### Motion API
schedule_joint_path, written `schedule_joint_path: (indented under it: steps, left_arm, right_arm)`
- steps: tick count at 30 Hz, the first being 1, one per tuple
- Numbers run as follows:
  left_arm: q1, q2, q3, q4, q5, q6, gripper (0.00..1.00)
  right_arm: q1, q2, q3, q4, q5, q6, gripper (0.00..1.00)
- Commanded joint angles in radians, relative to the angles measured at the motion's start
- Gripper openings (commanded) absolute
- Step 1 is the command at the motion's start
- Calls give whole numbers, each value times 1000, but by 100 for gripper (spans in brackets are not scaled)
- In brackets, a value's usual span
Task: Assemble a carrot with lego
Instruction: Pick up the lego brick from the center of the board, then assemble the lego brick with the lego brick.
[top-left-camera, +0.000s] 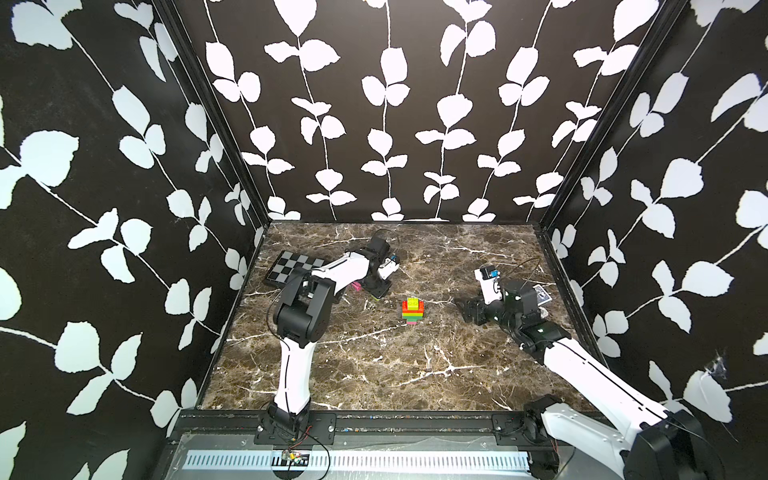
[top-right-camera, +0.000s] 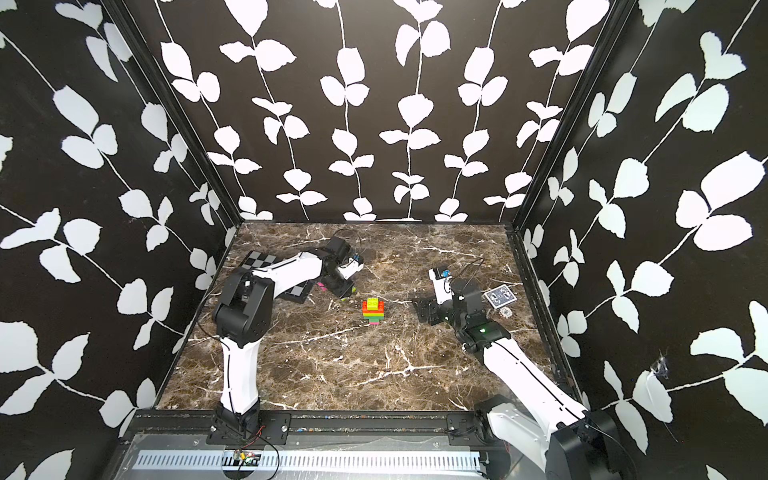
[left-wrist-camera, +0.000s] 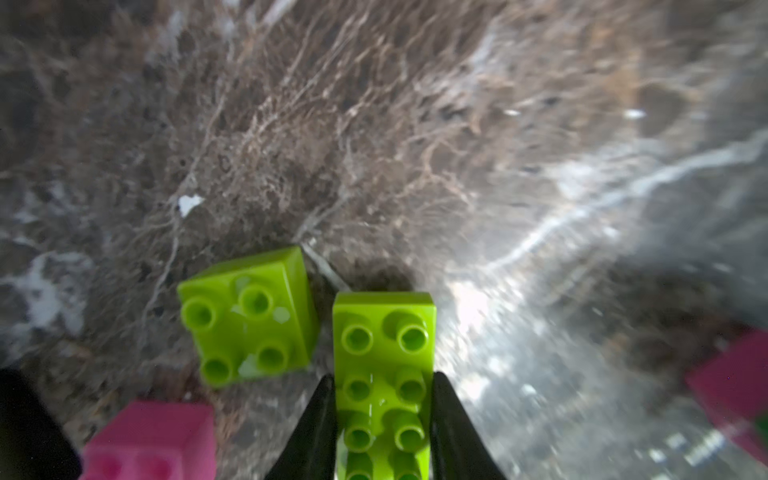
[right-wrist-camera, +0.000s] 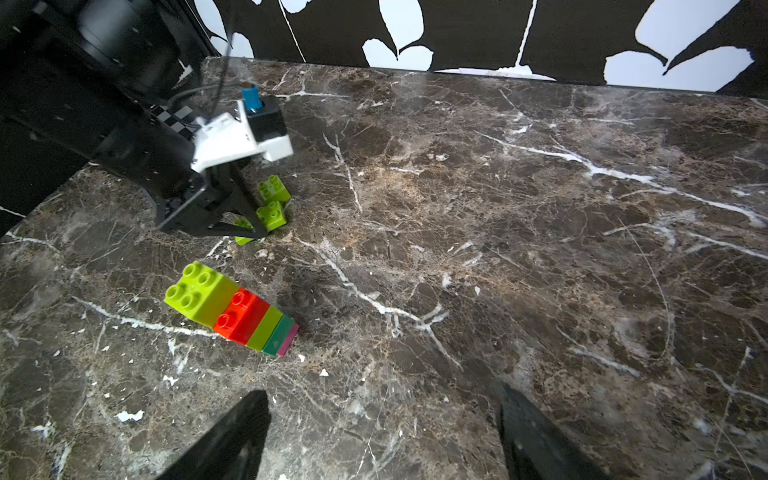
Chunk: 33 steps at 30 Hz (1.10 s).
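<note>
Left gripper (left-wrist-camera: 384, 376) is down on the marble table (top-left-camera: 374, 374), its black jaws clamped on the long sides of a long lime brick (left-wrist-camera: 384, 324) that sits studs-up between them. Just beside it lies a square lime brick (left-wrist-camera: 249, 320), turned a little askew and not touching, with a pink brick (left-wrist-camera: 158, 440) close by and another pink piece (left-wrist-camera: 731, 378) off on the far side, blurred. In both top views that gripper (top-left-camera: 376, 291) works just left of centre, to the right of the checkered board (top-left-camera: 291, 266). The carrot (top-left-camera: 413, 311) stands alone at the middle of the frame, between the two arms and touched by neither: lime piece on top, then red-orange, lime and green bands, pink at the foot (right-wrist-camera: 232, 309). Over on the right, the right gripper (right-wrist-camera: 381, 390) hangs above bare marble, jaws wide apart, nothing in them. A card deck (top-right-camera: 500, 297) lies behind that arm.
</note>
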Motion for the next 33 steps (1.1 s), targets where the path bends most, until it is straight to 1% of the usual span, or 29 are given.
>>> schedule_joint_path:
  steps: [1, 3, 6, 9, 12, 16, 19, 23, 27, 33]
  left_arm:
    - [-6, -202, -24, -15, 56, 120, 17]
    - [-6, -264, -31, -46, 102, 183, 16]
    - [-16, -339, -31, -104, 201, 299, 15]
    - [-56, -391, -30, -145, 254, 451, 13]
    - [-102, -395, 6, -207, 293, 575, 12]
    - [-148, -345, 83, -288, 350, 671, 13]
    - [-167, -288, 144, -336, 356, 708, 13]
    - [-185, -218, 216, -390, 352, 724, 13]
    - [-191, -189, 224, -393, 348, 724, 13]
    - [-196, -161, 239, -406, 300, 708, 13]
  right_arm:
    - [-1, -28, 11, -15, 23, -27, 86]
    - [-1, -34, 13, -16, 22, -33, 86]
    - [-1, -36, 16, -17, 12, -36, 86]
    - [-1, -35, 25, -17, 2, -35, 86]
    - [-1, -41, 31, -24, 4, -42, 86]
    - [-1, -57, 19, -26, 20, -45, 86]
    - [-1, -61, 14, -34, 20, -43, 86]
    - [-1, -68, 8, -38, 20, -39, 86]
    - [-1, -79, 6, -43, 25, -41, 86]
    - [-1, -69, 6, -39, 18, -33, 86]
